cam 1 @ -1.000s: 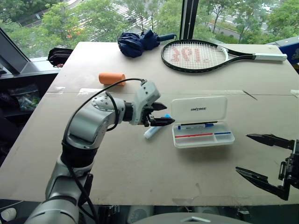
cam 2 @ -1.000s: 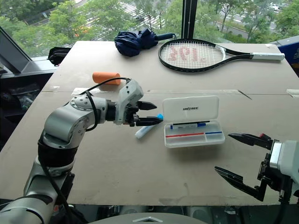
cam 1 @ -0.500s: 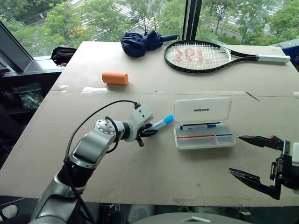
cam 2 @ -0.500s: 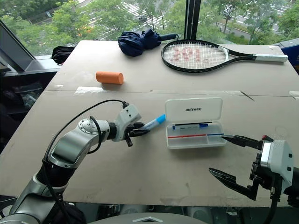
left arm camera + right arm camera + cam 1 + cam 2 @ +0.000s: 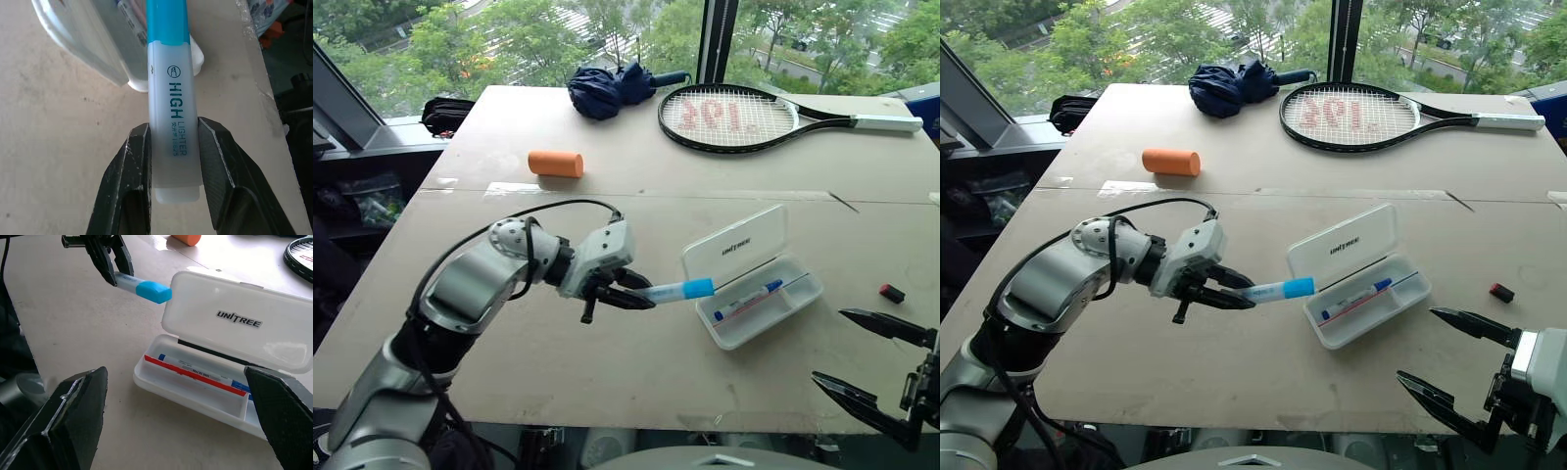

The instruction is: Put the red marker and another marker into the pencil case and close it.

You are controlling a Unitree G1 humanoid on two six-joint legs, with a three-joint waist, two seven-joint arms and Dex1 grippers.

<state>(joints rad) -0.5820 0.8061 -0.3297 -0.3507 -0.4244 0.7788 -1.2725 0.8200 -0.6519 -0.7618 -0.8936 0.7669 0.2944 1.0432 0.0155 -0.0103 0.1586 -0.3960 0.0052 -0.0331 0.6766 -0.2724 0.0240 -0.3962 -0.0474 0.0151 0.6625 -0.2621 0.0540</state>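
The left gripper [image 5: 172,161] clamps a highlighter [image 5: 171,112] between its two black fingers [image 5: 131,171], which rise from the bottom of the frame. The translucent white barrel (printed "HIGH LIGHTER" along its length) runs straight up the middle, and its blue cap reaches the top edge. Behind the cap, at the upper left, lies the white pencil case [image 5: 83,44], with a marker [image 5: 131,22] partly visible inside. The tan table [image 5: 54,147] lies beneath, its edge running down the right side.
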